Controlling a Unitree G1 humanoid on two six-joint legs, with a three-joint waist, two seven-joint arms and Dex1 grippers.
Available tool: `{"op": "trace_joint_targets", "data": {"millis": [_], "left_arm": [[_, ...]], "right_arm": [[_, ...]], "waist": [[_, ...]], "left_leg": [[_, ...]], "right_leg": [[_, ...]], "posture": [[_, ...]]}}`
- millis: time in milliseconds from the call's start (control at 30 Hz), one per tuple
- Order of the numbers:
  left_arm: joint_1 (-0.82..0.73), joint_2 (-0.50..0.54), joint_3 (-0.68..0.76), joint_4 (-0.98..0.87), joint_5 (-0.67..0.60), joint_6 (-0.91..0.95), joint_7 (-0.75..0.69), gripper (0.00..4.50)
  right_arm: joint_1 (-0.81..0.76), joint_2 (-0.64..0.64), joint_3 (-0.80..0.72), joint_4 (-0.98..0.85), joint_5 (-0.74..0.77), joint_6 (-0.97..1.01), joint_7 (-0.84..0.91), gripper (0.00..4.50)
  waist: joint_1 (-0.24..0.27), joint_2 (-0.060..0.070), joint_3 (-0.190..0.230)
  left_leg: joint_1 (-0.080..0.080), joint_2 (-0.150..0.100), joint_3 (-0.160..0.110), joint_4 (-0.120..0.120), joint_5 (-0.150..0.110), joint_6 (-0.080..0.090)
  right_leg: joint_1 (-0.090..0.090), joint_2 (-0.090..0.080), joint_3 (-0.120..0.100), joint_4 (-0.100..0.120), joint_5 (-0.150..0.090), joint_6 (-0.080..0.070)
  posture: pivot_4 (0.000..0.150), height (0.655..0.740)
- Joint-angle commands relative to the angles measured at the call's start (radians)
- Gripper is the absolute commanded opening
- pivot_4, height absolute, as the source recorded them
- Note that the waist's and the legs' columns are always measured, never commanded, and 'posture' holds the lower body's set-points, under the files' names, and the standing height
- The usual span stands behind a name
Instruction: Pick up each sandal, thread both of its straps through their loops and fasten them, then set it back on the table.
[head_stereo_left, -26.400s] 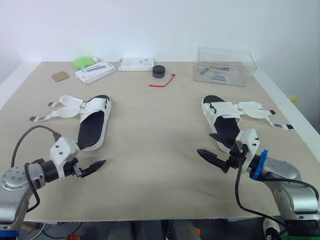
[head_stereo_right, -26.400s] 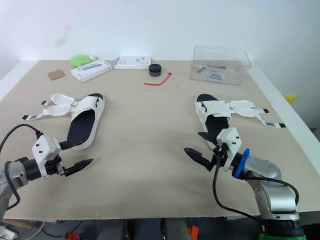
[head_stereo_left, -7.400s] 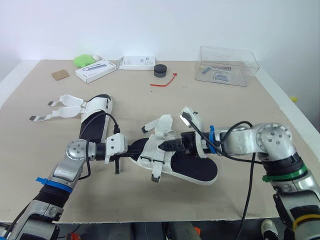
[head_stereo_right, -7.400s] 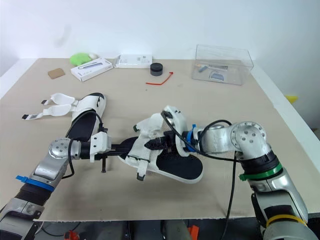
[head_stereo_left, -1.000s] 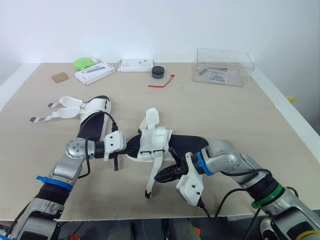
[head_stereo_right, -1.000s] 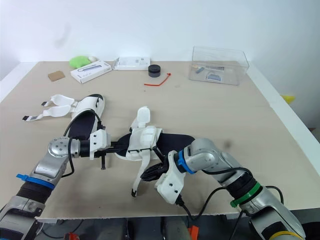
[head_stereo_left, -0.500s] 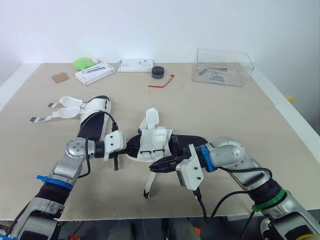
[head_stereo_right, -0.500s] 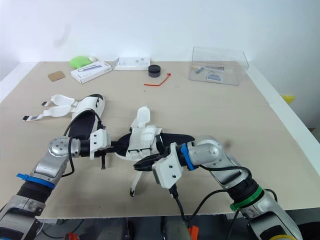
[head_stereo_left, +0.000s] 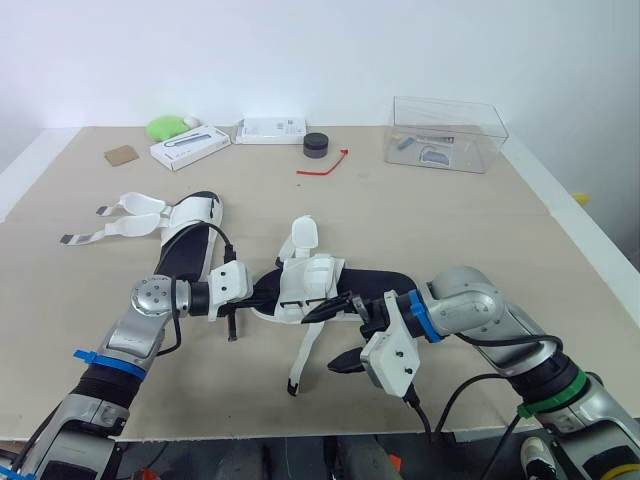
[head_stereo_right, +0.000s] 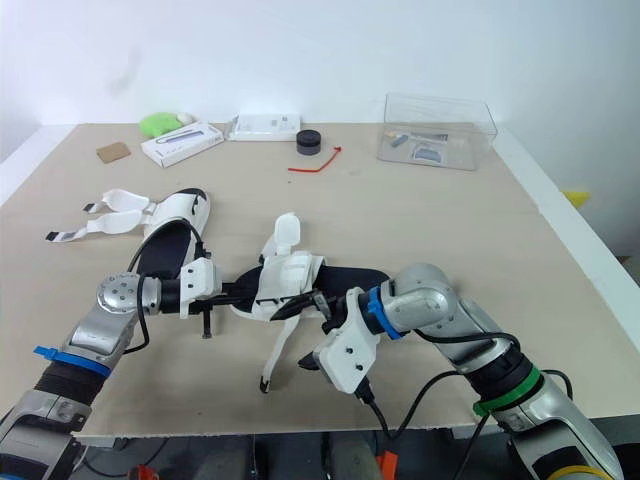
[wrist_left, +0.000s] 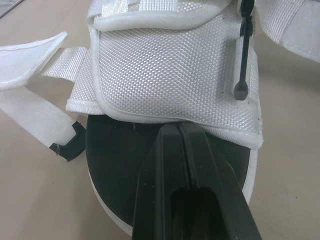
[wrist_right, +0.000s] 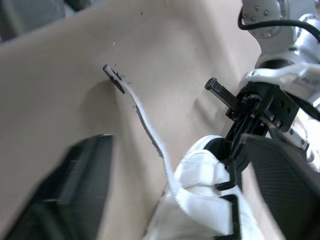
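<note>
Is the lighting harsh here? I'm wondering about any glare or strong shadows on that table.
Left eye view: soft, even light over the table; the middle sandal throws only a faint shadow; the clear box shows pale highlights on its edges. Right wrist view: the dangling strap lays a thin, soft shadow beside it.

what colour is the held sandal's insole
The insole is black; the left wrist view shows it best.

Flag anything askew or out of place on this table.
The middle sandal is unfastened: one strap hangs loose down to the table, and a second strap stands upright. The far-left sandal lies with both straps splayed open.
</note>
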Motion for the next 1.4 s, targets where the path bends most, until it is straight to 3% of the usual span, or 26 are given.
{"op": "trace_joint_targets", "data": {"millis": [33, 433, 500, 533, 633, 700, 767, 833, 1100, 1400], "left_arm": [[0.017, 0.0, -0.033, 0.031, 0.041, 0.015, -0.007, 0.0], [0.037, 0.003, -0.029, 0.005, 0.039, 0.024, 0.005, 0.0], [0.043, 0.006, -0.028, -0.002, 0.04, 0.026, 0.007, 0.0], [0.047, 0.008, -0.027, -0.005, 0.039, 0.028, 0.008, 0.0], [0.053, 0.011, -0.027, -0.012, 0.039, 0.031, 0.01, 0.0], [0.054, 0.012, -0.027, -0.013, 0.038, 0.032, 0.011, 0.0], [0.053, 0.011, -0.028, -0.012, 0.038, 0.032, 0.012, 0.0], [0.05, 0.009, -0.029, -0.01, 0.038, 0.032, 0.012, 0.0], [0.049, 0.008, -0.03, -0.01, 0.038, 0.035, 0.011, 0.0], [0.046, 0.011, -0.029, -0.003, 0.038, 0.034, 0.005, 0.0]], "right_arm": [[-0.031, 0.023, 0.03, -0.013, -0.031, -0.029, 0.005, 4.49], [-0.087, 0.101, 0.092, 0.105, -0.025, 0.038, 0.05, 4.49], [-0.085, 0.105, 0.095, 0.109, -0.021, 0.037, 0.056, 3.99], [-0.083, 0.108, 0.095, 0.11, -0.018, 0.036, 0.056, 3.38], [-0.08, 0.112, 0.098, 0.12, -0.025, 0.044, 0.058, 2.67], [-0.08, 0.112, 0.101, 0.123, -0.028, 0.053, 0.063, 1.6], [-0.08, 0.118, 0.106, 0.134, -0.035, 0.054, 0.06, 1.01], [-0.08, 0.123, 0.111, 0.152, -0.043, 0.058, 0.056, 0.13], [-0.036, 0.132, 0.067, 0.128, 0.01, 0.119, 0.025, 0.06], [-0.009, 0.256, -0.163, -0.072, 0.399, 0.706, -0.157, 0.06]], "waist": [[0.0, 0.0, 0.0], [0.0, 0.0, 0.0], [0.0, 0.0, 0.0], [0.0, 0.0, 0.0], [0.0, 0.0, 0.0], [0.0, 0.0, 0.0], [0.0, 0.0, 0.0], [0.0, 0.0, 0.0], [0.0, 0.0, 0.0], [0.0, 0.0, -0.001]], "left_leg": [[0.0, 0.0, 0.0, 0.0, 0.0, 0.0], [0.0, 0.0, 0.001, 0.001, 0.0, -0.001], [0.0, 0.0, 0.001, 0.001, 0.0, -0.001], [0.0, 0.0, 0.0, 0.001, 0.001, -0.001], [0.0, 0.0, 0.001, 0.001, 0.001, -0.001], [0.0, 0.001, 0.001, 0.001, 0.001, -0.001], [0.0, 0.001, 0.001, 0.001, 0.0, -0.001], [0.0, 0.001, 0.001, 0.001, 0.0, -0.001], [0.0, 0.001, 0.001, 0.001, 0.0, -0.001], [0.0, 0.001, -0.001, 0.001, 0.001, -0.002]], "right_leg": [[0.0, 0.0, 0.0, 0.0, 0.0, 0.0], [0.0, -0.001, 0.0, 0.0, 0.001, -0.001], [0.0, -0.001, 0.0, 0.0, 0.001, -0.001], [0.0, 0.0, 0.0, 0.0, 0.001, -0.001], [0.0, 0.0, 0.0, 0.0, 0.001, -0.001], [0.0, 0.0, 0.0, 0.0, 0.001, -0.001], [0.0, 0.0, 0.0, 0.0, 0.001, -0.001], [0.0, 0.0, 0.0, 0.0, 0.001, -0.001], [0.0, 0.0, 0.0, 0.0, 0.001, -0.001], [0.0, -0.001, 0.0, 0.001, 0.002, -0.003]], "posture": [[0.15, 0.74], [0.15, 0.74], [0.15, 0.74], [0.15, 0.74], [0.15, 0.74], [0.15, 0.74], [0.15, 0.74], [0.15, 0.74], [0.15, 0.74], [0.15, 0.74]]}}
